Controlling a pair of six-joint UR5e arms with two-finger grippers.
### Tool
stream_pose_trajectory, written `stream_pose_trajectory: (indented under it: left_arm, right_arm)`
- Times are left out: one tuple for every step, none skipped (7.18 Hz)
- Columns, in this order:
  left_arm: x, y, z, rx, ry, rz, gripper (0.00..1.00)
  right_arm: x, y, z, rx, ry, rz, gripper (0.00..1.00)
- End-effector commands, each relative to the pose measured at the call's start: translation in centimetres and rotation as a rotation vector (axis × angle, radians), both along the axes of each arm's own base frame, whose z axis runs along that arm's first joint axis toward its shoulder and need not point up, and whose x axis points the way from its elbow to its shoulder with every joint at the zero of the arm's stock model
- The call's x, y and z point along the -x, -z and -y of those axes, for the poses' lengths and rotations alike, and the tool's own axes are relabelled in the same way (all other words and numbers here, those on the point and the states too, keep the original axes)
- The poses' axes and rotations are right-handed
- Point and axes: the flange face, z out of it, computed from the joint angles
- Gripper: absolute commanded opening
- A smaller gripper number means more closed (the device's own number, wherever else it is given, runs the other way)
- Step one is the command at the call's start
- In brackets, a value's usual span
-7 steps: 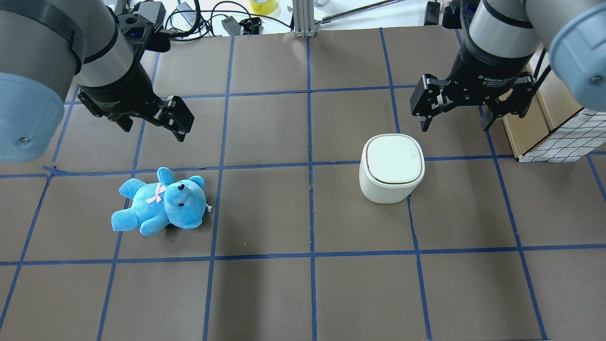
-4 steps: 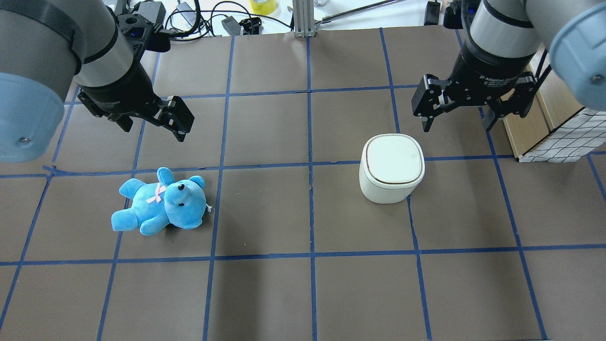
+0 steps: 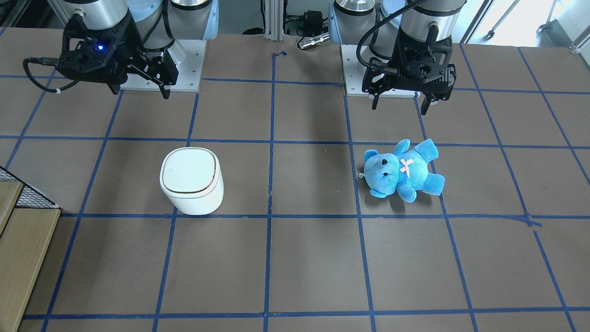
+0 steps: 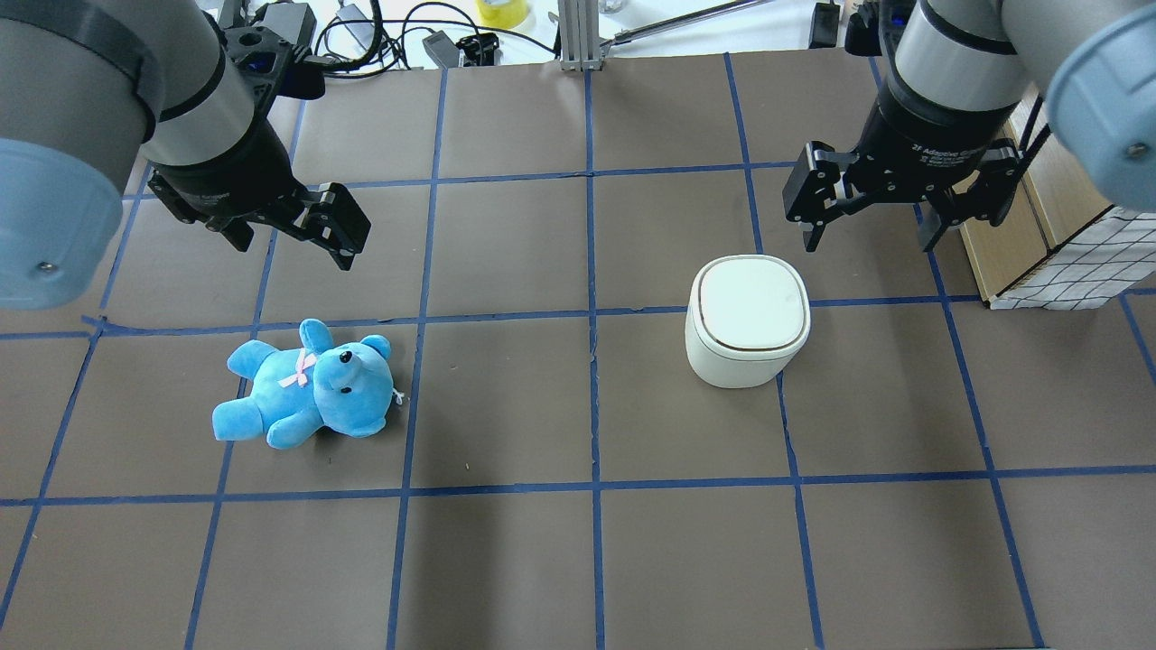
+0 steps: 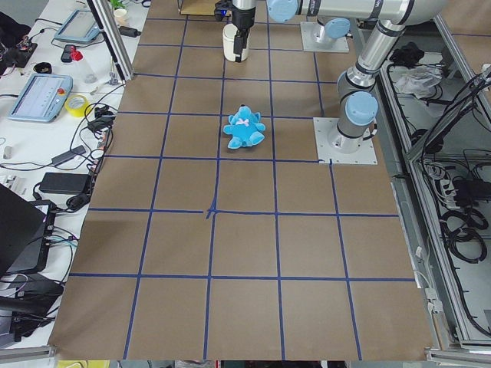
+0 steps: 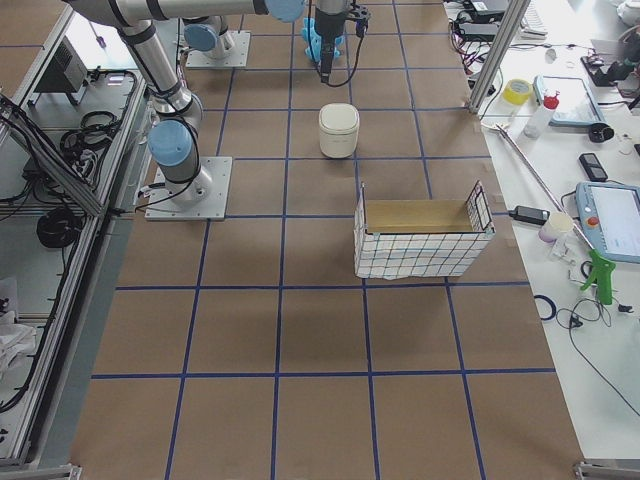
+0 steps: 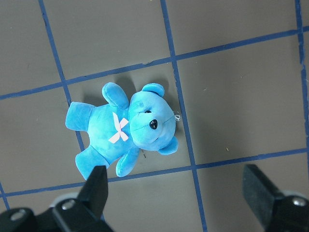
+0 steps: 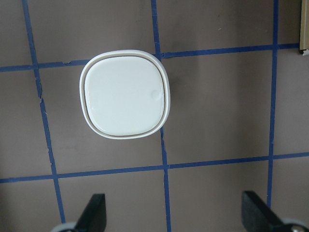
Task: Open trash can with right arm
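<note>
The white trash can (image 4: 748, 316) stands on the brown table with its flat lid shut; it also shows in the front view (image 3: 191, 177) and in the right wrist view (image 8: 124, 100). My right gripper (image 4: 870, 236) is open and empty. It hangs well above the table and apart from the can, also seen in the front view (image 3: 140, 90) with its blue light. My left gripper (image 4: 293, 248) is open and empty, high above a blue teddy bear (image 4: 307, 385), which the left wrist view (image 7: 125, 128) shows lying on its back.
A wire-mesh basket with a cardboard lining (image 6: 420, 240) stands on the table to the robot's right of the can, at the right edge of the overhead view (image 4: 1075, 262). Blue tape lines grid the table. Cables and tools lie beyond the table's far edge.
My right gripper has only wavered slightly in place. The can, the bear and the left arm have not moved.
</note>
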Motion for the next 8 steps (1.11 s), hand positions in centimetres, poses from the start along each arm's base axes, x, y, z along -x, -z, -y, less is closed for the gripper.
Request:
stream_pose_trajectory:
  left_arm:
    - [0.0,0.0,0.0,0.0,0.0,0.0,1.0]
    - [0.0,0.0,0.0,0.0,0.0,0.0,1.0]
    - [0.0,0.0,0.0,0.0,0.0,0.0,1.0]
    - [0.0,0.0,0.0,0.0,0.0,0.0,1.0]
    - [0.0,0.0,0.0,0.0,0.0,0.0,1.0]
    - [0.0,0.0,0.0,0.0,0.0,0.0,1.0]
    - [0.0,0.0,0.0,0.0,0.0,0.0,1.0]
    - [0.0,0.0,0.0,0.0,0.0,0.0,1.0]
  right_arm:
    - [-0.03,0.02,-0.02,-0.002,-0.001,0.003,1.0]
    - [-0.03,-0.01,0.01,0.001,-0.002,0.004,1.0]
    - [-0.04,0.06,0.07,0.0,-0.012,0.004,1.0]
    - [-0.07,0.03,0.1,0.003,-0.015,0.007,1.0]
    - [-0.07,-0.2,0.15,0.015,-0.002,0.007,1.0]
    - [-0.04,-0.13,0.27,0.02,-0.009,0.004,1.0]
    - [-0.13,-0.16,0.28,0.023,-0.016,0.006,1.0]
    - [-0.06,-0.02,0.41,0.019,-0.016,0.006,1.0]
